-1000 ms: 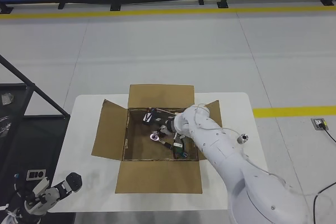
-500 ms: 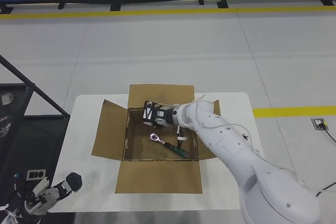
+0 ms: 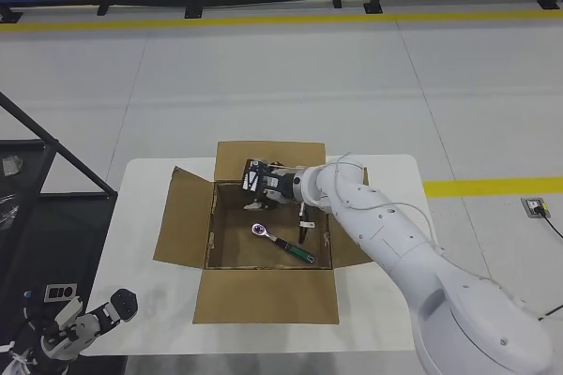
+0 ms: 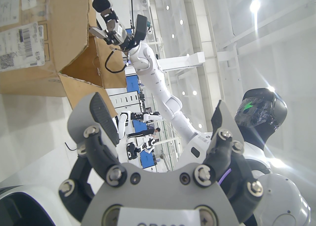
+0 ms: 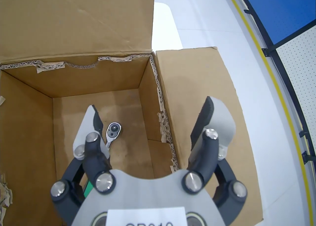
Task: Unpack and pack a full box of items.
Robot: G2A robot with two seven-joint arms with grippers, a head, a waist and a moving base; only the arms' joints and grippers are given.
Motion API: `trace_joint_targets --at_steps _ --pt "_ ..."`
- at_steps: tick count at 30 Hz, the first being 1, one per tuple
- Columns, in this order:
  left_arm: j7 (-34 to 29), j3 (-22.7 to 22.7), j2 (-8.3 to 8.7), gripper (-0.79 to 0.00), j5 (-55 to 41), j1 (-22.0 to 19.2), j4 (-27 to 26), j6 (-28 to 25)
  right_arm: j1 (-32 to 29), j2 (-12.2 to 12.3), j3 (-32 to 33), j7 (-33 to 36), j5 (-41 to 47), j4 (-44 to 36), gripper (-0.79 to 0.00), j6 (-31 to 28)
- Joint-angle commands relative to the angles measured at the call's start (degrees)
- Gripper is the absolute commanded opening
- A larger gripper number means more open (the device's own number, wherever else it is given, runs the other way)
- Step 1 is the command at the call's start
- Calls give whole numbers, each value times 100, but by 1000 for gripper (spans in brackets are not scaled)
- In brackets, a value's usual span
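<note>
One box (image 3: 267,298) stands open in the middle of the worktop (image 3: 399,183), its four flaps folded outward. The far flap reaches the worktop's far edge, the near flap stops short of the near edge, and bare strips of worktop run along the left and right edges.

One ratchet (image 3: 283,244) lies flat on the box floor, its round head towards the middle and its handle pointing to the near-right corner of the box. The handle looks green at its end, though in the right wrist view most of it is hidden behind a finger. The floor around the ratchet is bare cardboard, with open room to every wall.

There are two claws. The right claw (image 3: 253,178) hangs over the box's far wall, near the far-left inside corner and above the rim. Its fingers (image 5: 213,115) are spread wide and hold nothing. It is well apart from the ratchet.

The left claw (image 4: 158,113) is off the near-left corner of the worktop, well apart from the box. Its fingers are also spread and hold nothing.
</note>
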Motion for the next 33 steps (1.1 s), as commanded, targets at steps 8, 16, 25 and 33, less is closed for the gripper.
trace_joint_targets --at_steps 8,16,25,33 --pt "0 0 0 0 0 0 0 0 -48 157 142 -755 -68 -238 0 -79" --pt "0 0 0 0 0 0 0 0 -179 829 393 -1842 -744 -753 0 -411" --pt "0 0 0 0 0 0 0 0 -1351 2223 1648 -1976 -1151 -2923 0 -101" --pt "0 0 0 0 0 0 0 0 -4768 3568 4863 1302 -1070 -8164 0 388"
